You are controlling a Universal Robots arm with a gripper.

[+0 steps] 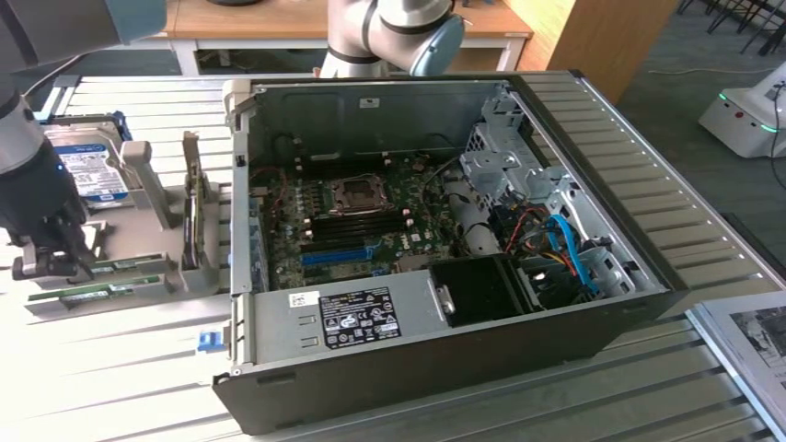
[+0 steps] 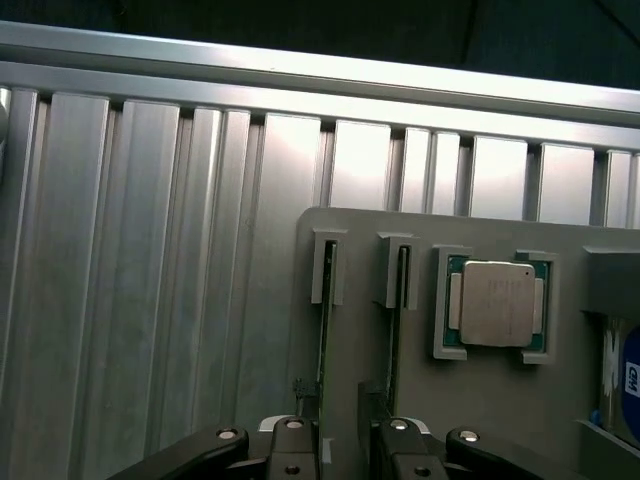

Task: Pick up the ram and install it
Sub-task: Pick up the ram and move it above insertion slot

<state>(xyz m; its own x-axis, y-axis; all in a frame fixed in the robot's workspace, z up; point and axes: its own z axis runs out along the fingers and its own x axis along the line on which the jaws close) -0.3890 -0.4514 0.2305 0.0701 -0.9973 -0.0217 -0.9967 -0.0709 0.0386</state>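
Ram (image 2: 322, 340) edge-up in tray (image 2: 480, 400) slot, just below narrowly open gripper (image 2: 345, 440)

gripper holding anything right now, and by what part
Nothing is held; the gripper is open, hovering at the ram standing in its holder slot.

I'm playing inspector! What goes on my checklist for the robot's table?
surface: ribbed metal table with a gray holder on it
job's things: ram and a twin stick, on edge in holder slots; open PC case
clutter: hard drive, card and CPU in the holder; blue clip by the case
claw: open, empty, just above the two sticks
cables: red and blue, inside the case
surroundings: wooden table; white machine at the exterior view's right
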